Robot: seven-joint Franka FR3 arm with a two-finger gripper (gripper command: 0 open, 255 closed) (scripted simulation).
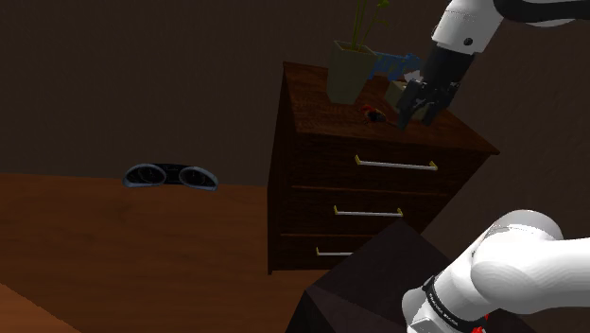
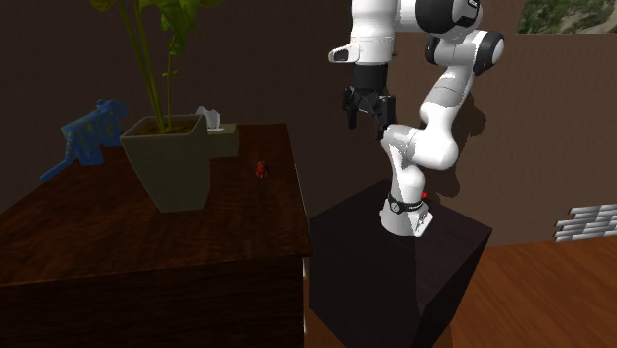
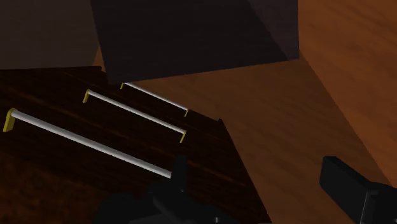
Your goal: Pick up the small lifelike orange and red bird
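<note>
Dark wooden dresser surface (image 2: 148, 237); small red-orange bird (image 2: 261, 169) near its edge could be knocked off by the spread-open black hand (image 2: 368, 114).

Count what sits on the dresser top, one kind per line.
Potted plant: 1
Small red bird: 1
Blue toy: 1
Olive box with a white tuft on top: 1
Total on the dresser: 4
</note>
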